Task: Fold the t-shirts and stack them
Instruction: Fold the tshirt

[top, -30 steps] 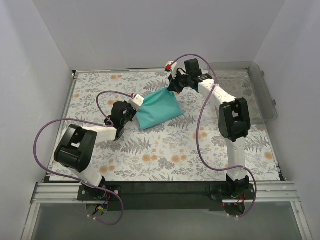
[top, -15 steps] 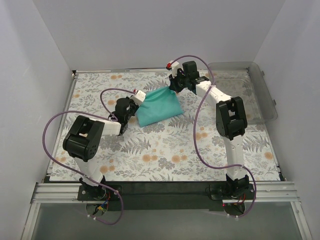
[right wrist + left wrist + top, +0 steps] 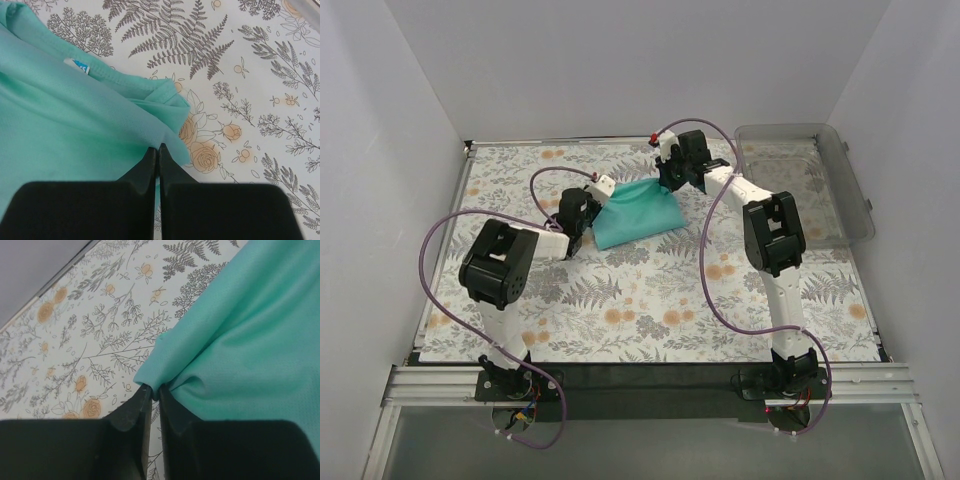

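Note:
The teal t-shirt (image 3: 636, 212) lies as a folded bundle on the flowered table cover, toward the back middle. My left gripper (image 3: 592, 213) is at its left corner, starting to open on a pinch of the fabric edge (image 3: 152, 387); the cloth (image 3: 250, 335) spreads away to the right. At the far right corner my right gripper (image 3: 666, 184) is shut on the t-shirt's edge (image 3: 158, 147). The collar with its small white label (image 3: 80, 66) shows in the right wrist view, above the folded cloth (image 3: 70, 130).
A clear plastic bin (image 3: 855, 195) stands at the back right of the table. Grey walls close in the left, back and right sides. Purple cables loop above both arms. The flowered cover (image 3: 650, 310) lies between the shirt and the arm bases.
The right gripper has kept its hold on the shirt; the left has started to open. The left arm has swung right and toward the back, the right gripper has shifted slightly left, and the bundle has moved a little toward the back.

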Robot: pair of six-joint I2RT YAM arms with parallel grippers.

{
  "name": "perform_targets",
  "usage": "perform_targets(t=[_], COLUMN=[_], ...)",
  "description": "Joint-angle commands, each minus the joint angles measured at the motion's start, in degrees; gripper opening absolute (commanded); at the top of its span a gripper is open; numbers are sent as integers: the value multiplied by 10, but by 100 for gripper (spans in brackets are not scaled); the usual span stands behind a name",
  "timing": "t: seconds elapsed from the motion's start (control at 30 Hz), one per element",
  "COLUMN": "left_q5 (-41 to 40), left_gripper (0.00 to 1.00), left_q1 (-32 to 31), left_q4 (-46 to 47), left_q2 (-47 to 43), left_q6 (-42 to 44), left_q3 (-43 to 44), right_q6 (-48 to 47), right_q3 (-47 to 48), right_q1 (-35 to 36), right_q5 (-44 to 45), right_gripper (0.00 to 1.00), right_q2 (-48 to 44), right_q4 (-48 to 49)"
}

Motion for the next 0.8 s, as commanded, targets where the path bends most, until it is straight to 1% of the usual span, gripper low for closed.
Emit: perform_targets(t=[0.0,0.07,0.1,0.13,0.17,0.2,0.3,0.33,0.4,0.43,0.47,0.5,0.57,0.6,0.63,0.67,0.7,0.73,0.77], left_q5=[-18,-15,-16,-19,-23,-26,-53,-58,-68,-75,-73,-68,-45,-15,5,23,70,104,133], left_gripper=[15,30,47,57,61,72,75,75,75,78,79,79,80,80,80,80,80,80,80], left_q1=[5,5,5,5,5,6,6,6,7,8,10,10,14,14,14,16,16,17,20], left_q4=[-44,-68,-90,-97,-100,-113,-161,-172,-186,-192,-201,-230,-274,-321,-339,-357,-394,-404,-412], left_q2=[11,20,26,25,23,16,-5,-11,-28,-44,-53,-61,-83,-89,-97,-107,-114,-120,-124], left_q6=[-19,-29,-37,-50,-59,-68,-104,-109,-118,-125,-131,-149,-175,-203,-218,-228,-244,-252,-259], left_q3=[47,66,74,86,92,97,145,156,176,179,190,195,210,224,228,231,235,232,230], right_q6=[18,27,34,42,52,56,80,86,94,94,91,89,77,59,27,14,6,0,-6], right_q3=[31,33,34,38,38,37,40,41,43,42,40,33,20,-8,-25,-43,-59,-62,-60], right_q1=[4,4,5,4,5,5,5,4,4,3,4,3,-4,-8,-11,-16,-17,-17,-19], right_q5=[43,57,76,87,92,103,143,151,165,165,163,141,95,0,-49,-94,-148,-178,-205], right_gripper=[1,11,15,26,33,38,50,57,58,58,58,57,52,50,44,42,40,36,35], right_q2=[2,2,2,2,-2,-5,-21,-26,-40,-46,-55,-60,-81,-90,-101,-119,-122,-123,-117], right_q4=[19,19,19,19,18,20,29,35,39,44,46,46,46,44,46,49,49,47,42])
